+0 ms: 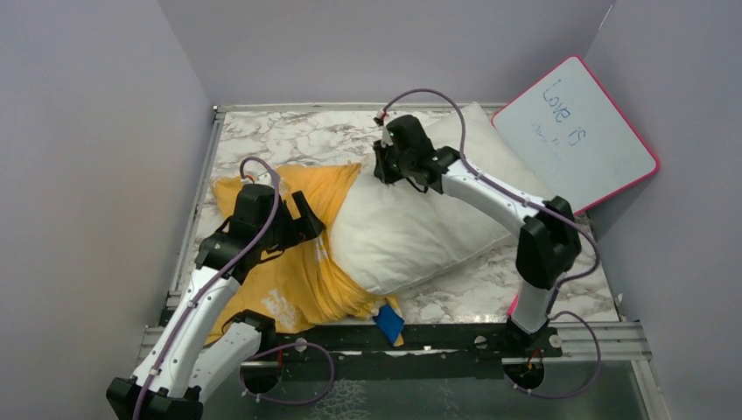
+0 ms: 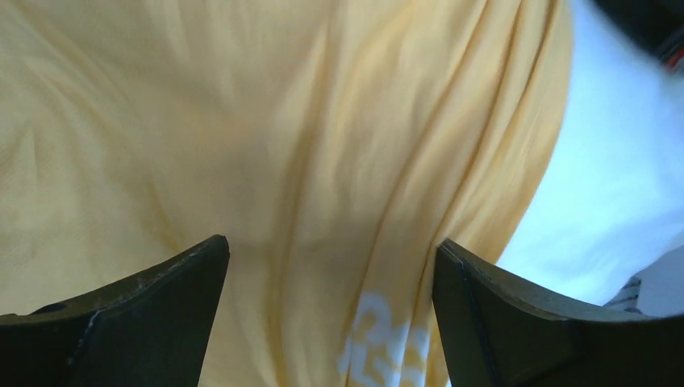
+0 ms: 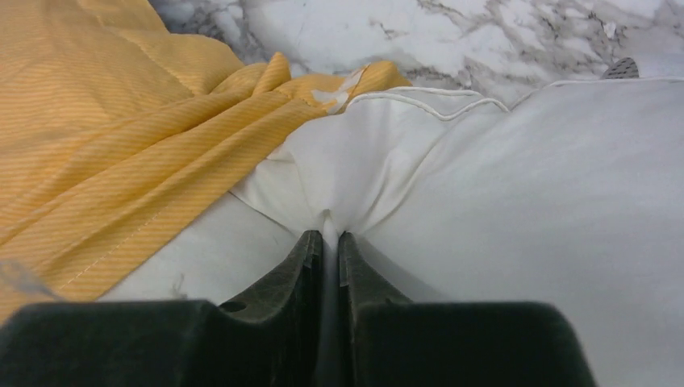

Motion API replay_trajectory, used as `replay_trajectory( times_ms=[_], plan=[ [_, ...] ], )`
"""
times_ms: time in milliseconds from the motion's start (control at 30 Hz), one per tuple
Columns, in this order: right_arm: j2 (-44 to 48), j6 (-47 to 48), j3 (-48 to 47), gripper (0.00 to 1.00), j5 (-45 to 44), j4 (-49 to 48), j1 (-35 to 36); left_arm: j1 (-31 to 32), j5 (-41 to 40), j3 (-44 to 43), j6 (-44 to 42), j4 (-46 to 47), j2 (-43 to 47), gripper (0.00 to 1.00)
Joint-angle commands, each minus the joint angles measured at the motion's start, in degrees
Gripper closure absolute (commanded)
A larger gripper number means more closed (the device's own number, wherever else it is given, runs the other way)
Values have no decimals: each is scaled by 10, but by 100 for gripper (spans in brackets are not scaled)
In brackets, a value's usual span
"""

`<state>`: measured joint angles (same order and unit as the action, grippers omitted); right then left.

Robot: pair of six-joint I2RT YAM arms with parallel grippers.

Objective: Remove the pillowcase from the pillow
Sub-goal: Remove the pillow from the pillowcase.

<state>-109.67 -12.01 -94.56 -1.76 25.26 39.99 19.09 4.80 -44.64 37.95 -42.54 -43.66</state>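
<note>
Top external view: the pillow [image 1: 420, 227] lies diagonally across the marble table [image 1: 289, 136]. Its far right part is bare white. Its near left end sits inside the pillowcase [image 1: 289, 280], orange-yellow face up, bunched in folds around that end. A small blue corner [image 1: 389, 322] of fabric shows at the near edge of the table.

The left gripper [image 1: 308, 226] is over the pillowcase, near the line where yellow fabric meets white. The right gripper [image 1: 387, 173] is at the far long edge of the pillow, just beside the pillowcase opening. A whiteboard [image 1: 577, 131] leans at the far right, apart from both arms.

Left wrist view: the fingers [image 2: 161, 298] are spread wide, with creased yellow fabric and white lettering [image 2: 379, 347] between them. Contact with the fabric cannot be told.

Right wrist view: the fingers [image 3: 282, 274] are pressed together and pinch a fold of white pillow fabric, which puckers at the tips.
</note>
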Motion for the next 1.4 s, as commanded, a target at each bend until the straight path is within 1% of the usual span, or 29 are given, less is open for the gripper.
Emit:
replay_trajectory(
  times_ms=[0,33,133,167,267,367,433,500,600,633,667,700,733,767,800,833,967,1033,1100,1233,1300,1367],
  plan=[
    [127,1,186,88,75,-13,5,0,-35,-133,-51,-14,-64,2],
    [162,0,218,89,81,-32,5,0,-37,-159,-57,-13,-83,1],
    [237,-6,315,98,102,-97,6,0,-36,-223,-81,2,-138,1],
    [259,-12,354,99,107,-117,5,0,-25,-236,-90,10,-157,1],
    [312,-28,420,99,116,-160,6,0,48,-250,-114,38,-216,1],
    [344,-44,459,99,114,-181,6,0,154,-219,-111,74,-257,1],
    [354,-50,471,99,112,-185,7,0,247,-170,-105,121,-270,1],
    [355,-51,472,99,109,-180,7,0,316,-127,-101,150,-280,1],
    [350,-47,458,98,98,-165,6,0,355,-84,-106,160,-258,6],
    [347,-46,452,97,92,-160,6,0,358,-71,-109,161,-245,10],
    [344,-46,445,96,88,-155,6,0,361,-61,-111,161,-233,17],
    [341,-43,438,94,86,-151,7,0,367,-50,-113,161,-221,31],
    [339,-40,431,93,87,-150,6,0,373,-40,-115,159,-210,52],
    [337,-37,424,91,87,-148,7,0,369,-32,-113,155,-199,75],
    [335,-32,415,89,88,-143,7,0,355,-25,-109,153,-185,94],
    [332,-27,406,87,87,-138,6,-1,337,-20,-106,149,-171,100],
    [329,13,360,71,86,-108,7,-1,252,-36,-105,125,-120,100],
    [332,42,335,63,87,-93,6,-2,233,-59,-113,122,-109,100],
    [333,79,310,51,102,-79,6,-2,226,-84,-126,121,-108,100],
    [323,193,251,33,180,-42,6,-2,240,-135,-159,118,-126,100],
    [294,251,205,28,236,14,6,-2,245,-157,-169,114,-136,100],
    [244,304,142,27,297,101,6,-2,246,-173,-176,108,-145,100]
  ],
)
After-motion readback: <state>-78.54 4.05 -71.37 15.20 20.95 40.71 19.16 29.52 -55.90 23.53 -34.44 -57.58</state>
